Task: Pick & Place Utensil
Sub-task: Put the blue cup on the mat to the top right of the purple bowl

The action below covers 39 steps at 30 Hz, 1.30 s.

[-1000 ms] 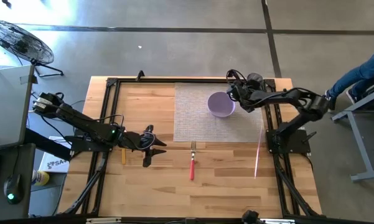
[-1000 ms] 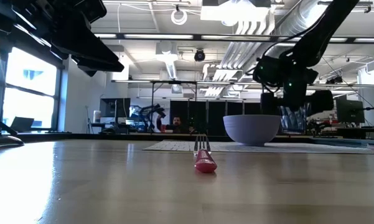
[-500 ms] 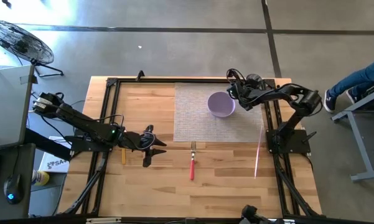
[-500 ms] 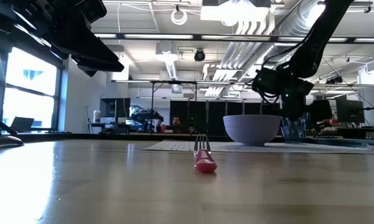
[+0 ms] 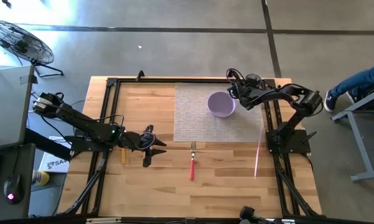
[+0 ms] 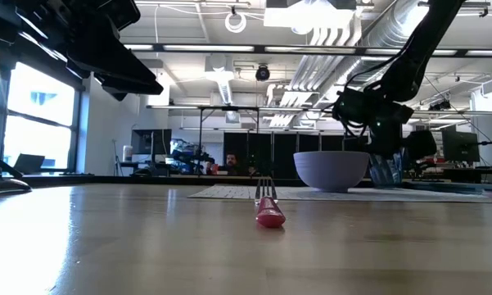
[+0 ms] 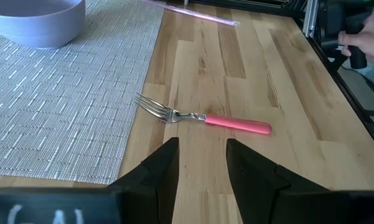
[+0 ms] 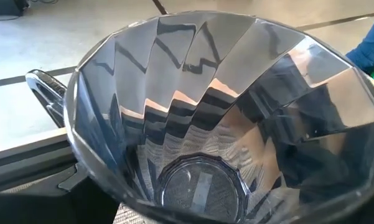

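Wood table: fork just right of left gripper.

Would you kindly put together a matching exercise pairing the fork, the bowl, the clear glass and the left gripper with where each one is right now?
Things:
1. fork
2. bowl
3. clear faceted glass
4. left gripper

Places:
A. on the woven placemat, near its middle
B. on bare wood just in front of the placemat, tines toward it
C. between the right gripper's fingers, beside the bowl
D. over bare wood left of the fork, holding nothing

Pairs: 1-B, 2-A, 3-C, 4-D
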{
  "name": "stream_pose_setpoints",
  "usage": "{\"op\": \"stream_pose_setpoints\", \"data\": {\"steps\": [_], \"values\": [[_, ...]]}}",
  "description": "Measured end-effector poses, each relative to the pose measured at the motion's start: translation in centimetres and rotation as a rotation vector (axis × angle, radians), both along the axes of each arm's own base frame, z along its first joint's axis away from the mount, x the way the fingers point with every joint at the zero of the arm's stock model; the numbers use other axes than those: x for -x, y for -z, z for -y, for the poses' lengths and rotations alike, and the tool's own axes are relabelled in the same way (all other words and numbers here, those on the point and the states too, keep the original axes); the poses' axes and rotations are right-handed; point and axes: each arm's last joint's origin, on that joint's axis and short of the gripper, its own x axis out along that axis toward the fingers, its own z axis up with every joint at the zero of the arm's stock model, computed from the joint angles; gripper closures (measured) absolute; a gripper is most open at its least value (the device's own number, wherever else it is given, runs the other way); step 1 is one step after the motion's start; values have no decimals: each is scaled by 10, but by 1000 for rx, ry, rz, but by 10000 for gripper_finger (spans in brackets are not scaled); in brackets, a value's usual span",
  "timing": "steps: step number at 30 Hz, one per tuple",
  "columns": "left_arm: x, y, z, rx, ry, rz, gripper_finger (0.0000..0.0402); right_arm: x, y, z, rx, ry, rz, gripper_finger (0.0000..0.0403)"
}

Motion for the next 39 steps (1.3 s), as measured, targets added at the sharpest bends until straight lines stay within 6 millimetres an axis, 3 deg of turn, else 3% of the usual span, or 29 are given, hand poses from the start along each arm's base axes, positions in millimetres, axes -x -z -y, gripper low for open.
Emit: {"op": "stream_pose_setpoints", "data": {"steps": [34, 39], "values": [[0, 0, 0, 0, 0, 0, 273, 10, -9, 2, -118, -43, 76, 29], [0, 0, 0, 0, 0, 0, 273, 10, -7, 1, -160, -76, 90, 9]]}}
